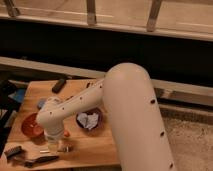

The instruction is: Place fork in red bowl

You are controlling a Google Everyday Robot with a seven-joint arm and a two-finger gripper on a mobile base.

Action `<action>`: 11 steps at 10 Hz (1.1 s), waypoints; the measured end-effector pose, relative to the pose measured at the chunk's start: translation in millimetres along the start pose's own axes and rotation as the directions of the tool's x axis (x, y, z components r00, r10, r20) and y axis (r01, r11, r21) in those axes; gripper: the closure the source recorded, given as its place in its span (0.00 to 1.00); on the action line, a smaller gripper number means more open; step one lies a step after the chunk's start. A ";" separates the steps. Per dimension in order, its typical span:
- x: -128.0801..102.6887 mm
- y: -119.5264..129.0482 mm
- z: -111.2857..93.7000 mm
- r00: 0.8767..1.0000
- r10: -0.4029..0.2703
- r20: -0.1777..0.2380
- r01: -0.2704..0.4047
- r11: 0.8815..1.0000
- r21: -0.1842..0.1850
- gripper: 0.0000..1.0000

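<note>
- Hovering low over the front of the wooden surface [97, 150], the end effector [54, 144] hangs with its jaws apart and nothing clamped between them; the white arm hides much of it.
- The fork [64, 148] lies flat on the surface just beside the end effector. It is near the red bowl [31, 126], to that bowl's right and outside it.
- Risk 1: a slim, flat utensil offers little to grip. Jaws closing slightly off its line would probably push it along the wood or pinch only air.
- Risk 2: the black-handled tool [42, 160] lies near the fork, toward the front edge. A misjudged descent could nudge or seize it instead.
- Risk 3: the red bowl is shallow. A fork released off-centre may tip over the rim or shift the bowl.
- Risk 4: the dark purple bowl [82, 117], just right of the wrist, could be mistaken for the target.
</note>
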 end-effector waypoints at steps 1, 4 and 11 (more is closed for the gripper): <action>1.5 -1.2 -0.3 1.000 0.000 -0.003 0.000 1.000 0.000 0.36; 2.7 -4.1 3.6 1.000 -0.010 -0.017 0.009 1.000 -0.004 0.36; 1.8 -7.2 6.1 1.000 -0.020 -0.023 0.020 1.000 -0.014 0.49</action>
